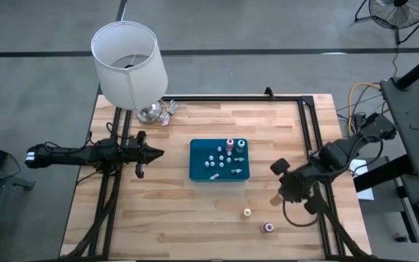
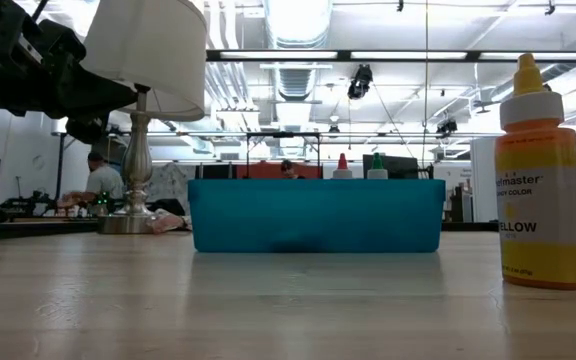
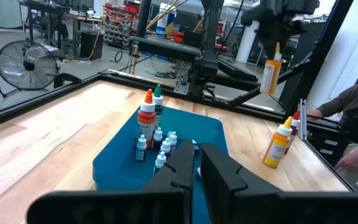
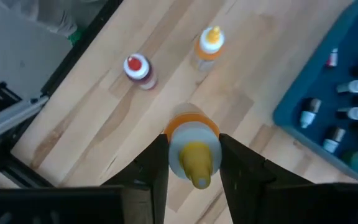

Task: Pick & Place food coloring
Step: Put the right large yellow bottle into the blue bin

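Only "YELLOW" reads clearly on the yellow bottle (image 2: 541, 175); the right gripper (image 4: 194, 155) clamps an orange-collared bottle (image 4: 193, 144).

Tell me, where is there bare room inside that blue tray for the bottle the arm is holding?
The right gripper holds an orange-yellow bottle. In the blue tray, the strip along the lamp-side edge looks bare. Small bottles crowd the middle; taller bottles fill a far corner.

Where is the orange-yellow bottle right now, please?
The orange-yellow bottle is clamped in the right end effector, lifted above the table right of the blue tray, with the yellow bottle and red-capped bottle standing nearby.
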Tool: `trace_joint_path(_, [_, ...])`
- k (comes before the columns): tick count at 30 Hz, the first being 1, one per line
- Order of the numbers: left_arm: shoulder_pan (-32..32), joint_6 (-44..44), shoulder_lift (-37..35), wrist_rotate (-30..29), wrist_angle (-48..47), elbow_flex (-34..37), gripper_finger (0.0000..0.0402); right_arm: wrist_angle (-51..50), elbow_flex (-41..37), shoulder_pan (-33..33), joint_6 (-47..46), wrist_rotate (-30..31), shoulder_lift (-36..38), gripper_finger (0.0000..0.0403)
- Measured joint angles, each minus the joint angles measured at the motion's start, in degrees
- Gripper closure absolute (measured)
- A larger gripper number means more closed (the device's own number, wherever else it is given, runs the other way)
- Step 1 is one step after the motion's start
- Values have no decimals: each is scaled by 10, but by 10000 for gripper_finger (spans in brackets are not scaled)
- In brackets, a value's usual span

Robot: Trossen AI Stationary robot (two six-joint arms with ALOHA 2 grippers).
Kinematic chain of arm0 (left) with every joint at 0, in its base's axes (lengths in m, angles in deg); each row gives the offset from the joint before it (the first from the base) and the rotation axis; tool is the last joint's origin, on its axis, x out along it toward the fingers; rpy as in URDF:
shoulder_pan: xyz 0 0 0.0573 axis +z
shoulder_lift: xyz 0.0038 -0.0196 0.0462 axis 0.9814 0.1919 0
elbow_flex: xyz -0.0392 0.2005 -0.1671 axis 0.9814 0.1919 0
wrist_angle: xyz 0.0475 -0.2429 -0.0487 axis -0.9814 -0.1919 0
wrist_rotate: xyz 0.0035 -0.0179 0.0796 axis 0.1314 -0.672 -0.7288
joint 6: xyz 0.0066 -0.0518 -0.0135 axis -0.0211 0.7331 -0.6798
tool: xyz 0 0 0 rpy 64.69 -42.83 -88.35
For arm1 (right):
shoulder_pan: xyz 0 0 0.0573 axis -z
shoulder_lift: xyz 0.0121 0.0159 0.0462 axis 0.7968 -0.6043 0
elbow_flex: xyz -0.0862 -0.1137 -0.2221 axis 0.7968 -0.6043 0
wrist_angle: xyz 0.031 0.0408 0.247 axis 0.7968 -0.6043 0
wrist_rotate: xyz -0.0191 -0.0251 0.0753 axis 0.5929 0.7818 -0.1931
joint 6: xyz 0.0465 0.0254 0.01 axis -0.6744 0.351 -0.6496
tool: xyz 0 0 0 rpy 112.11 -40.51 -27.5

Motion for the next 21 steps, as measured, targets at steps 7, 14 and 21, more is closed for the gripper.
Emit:
trace_joint_path(7, [0, 0, 0, 0, 0, 0, 400, -22, 60, 41, 0, 0, -3, 298])
trace_joint_path(14, [0, 0, 0, 0, 0, 0, 400, -22, 106, 58, 0, -1, -3, 298])
trace_joint_path(21, [0, 0, 0, 0, 0, 0, 400, -24, 144, 102, 0, -2, -12, 298])
